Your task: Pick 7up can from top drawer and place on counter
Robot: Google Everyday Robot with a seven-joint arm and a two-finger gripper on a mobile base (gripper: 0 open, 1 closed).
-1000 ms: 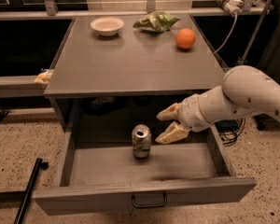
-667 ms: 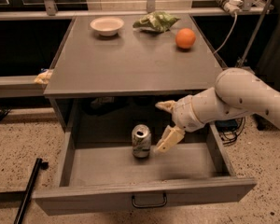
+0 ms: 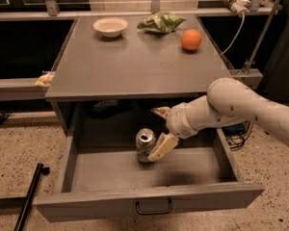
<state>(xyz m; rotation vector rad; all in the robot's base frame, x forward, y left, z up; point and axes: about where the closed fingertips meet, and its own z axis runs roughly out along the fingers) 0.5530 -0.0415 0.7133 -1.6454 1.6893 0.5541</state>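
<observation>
Tool (image 3: 162,129) hangs inside the pulled-out drawer (image 3: 86,203) under the bench (image 3: 135,66), 2 fingers (image 3: 164,146) spread wide, gripping nothing; 1 finger touches the can (image 3: 144,146).

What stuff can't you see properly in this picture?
Camera view only.
Can: right side covered by a finger of the open gripper inside the drawer; label too dark to read.
Drawer's back: dark under the counter.
Arm: cut off by the right edge.

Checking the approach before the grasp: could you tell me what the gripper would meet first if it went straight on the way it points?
Most likely the 7up can, upright in the open top drawer, directly ahead of the open gripper; exact depth is unclear.
</observation>
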